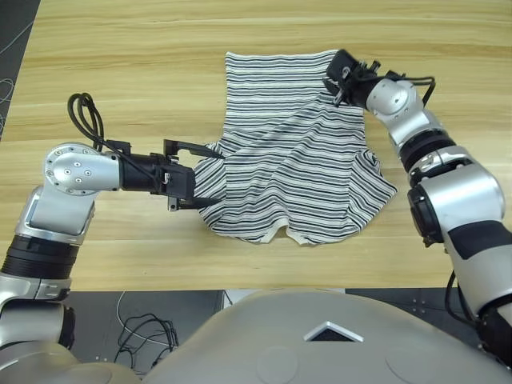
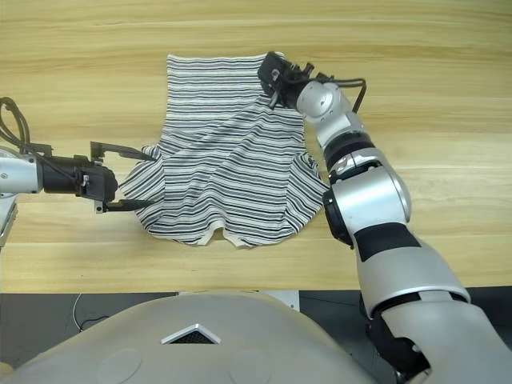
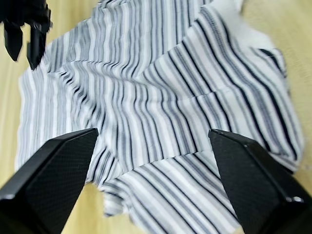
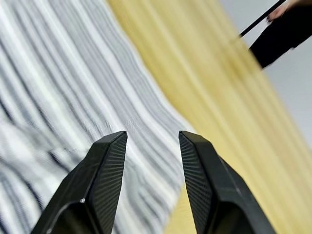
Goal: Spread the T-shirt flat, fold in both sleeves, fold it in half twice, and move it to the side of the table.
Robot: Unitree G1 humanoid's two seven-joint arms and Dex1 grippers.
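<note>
Left claw (image 1: 213, 174) sits low at the left edge of the striped T-shirt (image 1: 288, 168). Its two fingers (image 3: 53, 170) are spread wide apart and hold nothing. The bunched-up left sleeve lies right at the tips, but it is hard to tell if they touch the cloth.

The T-shirt lies in the middle of the wooden table (image 1: 120, 64). It is black, white and grey, and it is wrinkled, not flat. Its straight bottom edge is on the far side, and its neck hole is on the side near the robot.

The right claw (image 1: 340, 80) is at the far right corner of the shirt, by the bottom edge. Its fingers (image 4: 105, 175) are spread apart too, with striped cloth under them, and nothing is pinched.
</note>
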